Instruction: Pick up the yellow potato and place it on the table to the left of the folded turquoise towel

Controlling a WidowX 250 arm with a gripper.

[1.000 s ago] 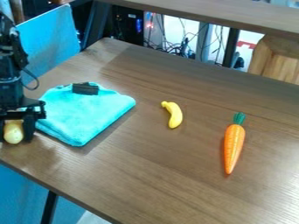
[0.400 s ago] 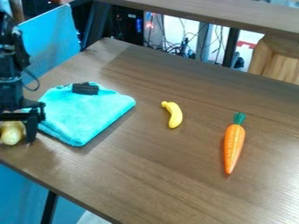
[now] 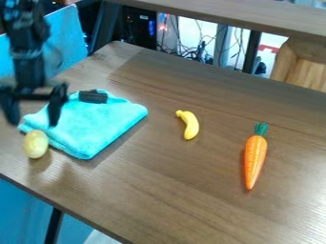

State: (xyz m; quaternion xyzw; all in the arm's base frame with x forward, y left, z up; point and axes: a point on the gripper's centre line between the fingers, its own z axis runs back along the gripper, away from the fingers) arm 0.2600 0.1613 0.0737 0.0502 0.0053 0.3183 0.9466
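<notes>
- Camera view: black gripper [image 3: 33, 121], released, its two fingers spread wide.
- Pale yellow oval object [image 3: 35, 145]: just below the fingertips in view.
- Folded turquoise cloth [image 3: 98, 126] bearing a black block [image 3: 94, 97]: right of the gripper.
- Yellow banana [image 3: 189, 125], then orange carrot [image 3: 255, 157]: farther right of it.

Potato [image 3: 35, 144] at table's [image 3: 172, 190] left, just before folded cloth [image 3: 96, 125]. Dark block [image 3: 93, 96] on cloth's back part. Banana [image 3: 189, 125] right of cloth; carrot [image 3: 256, 157] farther right.
</notes>
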